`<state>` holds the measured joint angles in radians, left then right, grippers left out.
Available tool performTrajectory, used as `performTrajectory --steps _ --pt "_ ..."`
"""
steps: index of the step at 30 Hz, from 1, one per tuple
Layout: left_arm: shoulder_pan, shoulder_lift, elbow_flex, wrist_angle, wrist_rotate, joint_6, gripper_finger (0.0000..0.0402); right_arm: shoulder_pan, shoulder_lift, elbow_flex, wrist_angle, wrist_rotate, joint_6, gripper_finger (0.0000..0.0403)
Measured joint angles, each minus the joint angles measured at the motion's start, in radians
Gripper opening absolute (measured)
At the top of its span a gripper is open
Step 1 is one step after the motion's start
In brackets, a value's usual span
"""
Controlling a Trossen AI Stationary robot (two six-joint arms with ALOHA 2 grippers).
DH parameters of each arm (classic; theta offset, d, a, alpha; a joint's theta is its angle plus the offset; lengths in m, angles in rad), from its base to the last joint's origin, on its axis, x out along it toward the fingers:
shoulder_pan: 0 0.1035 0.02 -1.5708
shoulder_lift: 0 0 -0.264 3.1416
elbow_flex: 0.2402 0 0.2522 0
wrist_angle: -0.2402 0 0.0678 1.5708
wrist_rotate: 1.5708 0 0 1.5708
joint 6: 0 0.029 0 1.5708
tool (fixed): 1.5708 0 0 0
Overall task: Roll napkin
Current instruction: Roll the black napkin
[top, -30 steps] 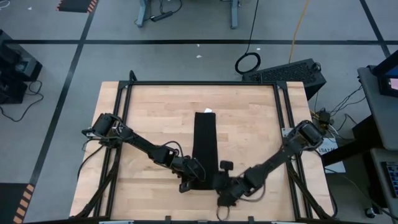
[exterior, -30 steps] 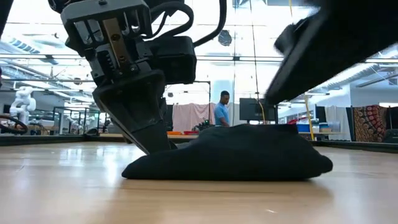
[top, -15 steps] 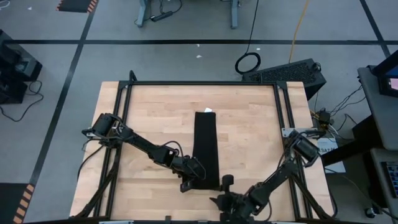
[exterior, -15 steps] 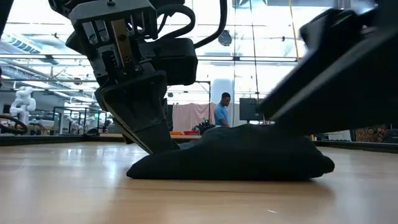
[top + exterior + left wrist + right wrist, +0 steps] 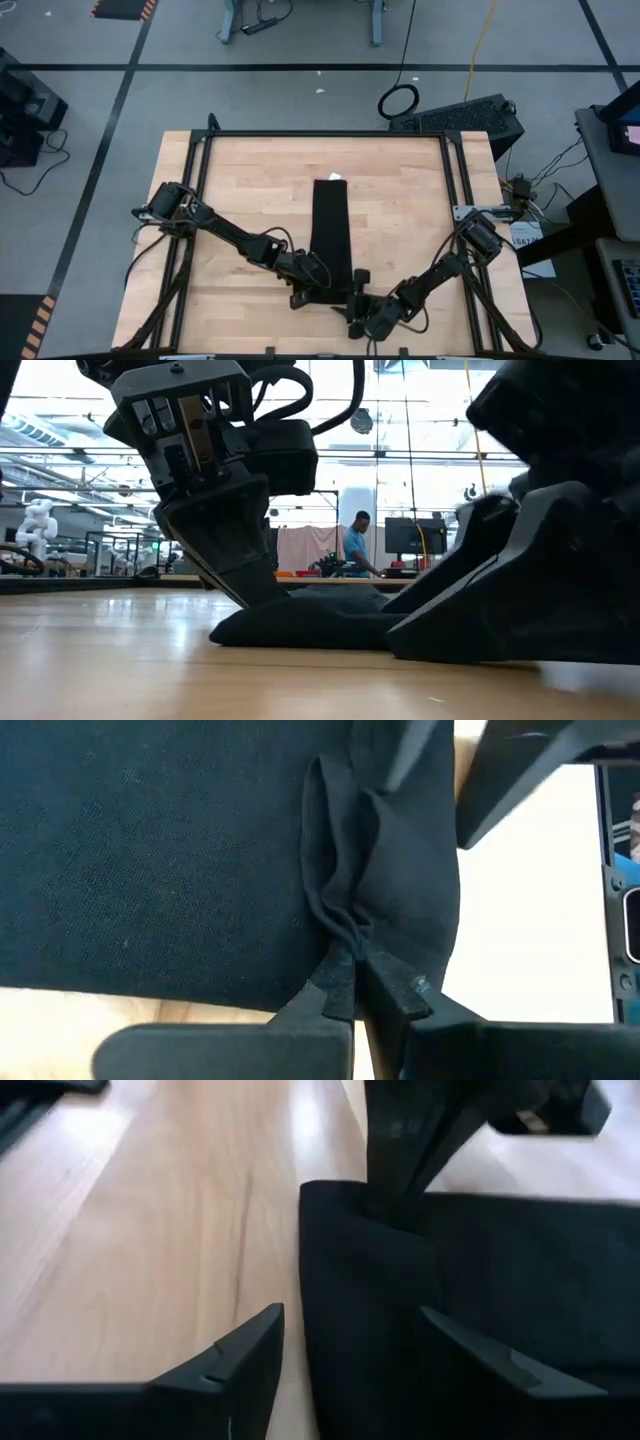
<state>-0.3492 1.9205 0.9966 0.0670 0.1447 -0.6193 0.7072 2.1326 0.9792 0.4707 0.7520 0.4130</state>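
The black napkin [image 5: 331,235] lies on the wooden table [image 5: 240,200] as a long narrow strip. Its white tag [image 5: 336,177] is at the far end. My left gripper [image 5: 312,291] is shut on the napkin's near left corner. It also shows in the low view [image 5: 245,585]. My right gripper [image 5: 355,302] is open at the napkin's near right corner. In the right wrist view [image 5: 350,1355] one finger stands over bare wood and the other over the cloth, with the napkin's near edge [image 5: 303,1280] between them. I cannot tell whether they touch it. My left gripper pinches a bunched fold [image 5: 345,925] at the napkin's near left corner between its two fingertips [image 5: 340,990]. The fingers slant down from above. The pinched cloth is puckered and a little raised, and the rest lies flat on the table.
Black frame rails [image 5: 200,150] run along the table's left, right and far sides. Bare wood lies on both sides of the strip. A person [image 5: 352,540] stands far behind the table in the room.
My right gripper has drawn back toward the table's near edge and then come back to the napkin's near right corner. The hump at the napkin's near end stands lower in the low view than before. My left gripper has kept its hold.
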Motion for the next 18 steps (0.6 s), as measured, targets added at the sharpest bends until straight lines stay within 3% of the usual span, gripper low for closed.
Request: performTrajectory --steps 4,8,14,18 --pt "0.000 0.000 0.000 0.012 -0.023 0.023 0.0025 -0.007 0.000 -0.042 0.062 -0.026 0.052 0.0211" --pt "-0.002 -0.019 0.000 0.003 -0.022 0.070 0.0068 -0.008 -0.001 -0.044 0.060 -0.025 0.065 0.0213" --pt "-0.007 -0.146 0.001 -0.177 -0.021 0.165 0.0154 -0.015 -0.001 -0.044 0.054 -0.043 0.107 0.0212" --pt "-0.016 -0.259 0.001 -0.299 -0.033 0.226 0.0188 -0.015 -0.001 -0.045 0.057 -0.043 0.107 0.0212"
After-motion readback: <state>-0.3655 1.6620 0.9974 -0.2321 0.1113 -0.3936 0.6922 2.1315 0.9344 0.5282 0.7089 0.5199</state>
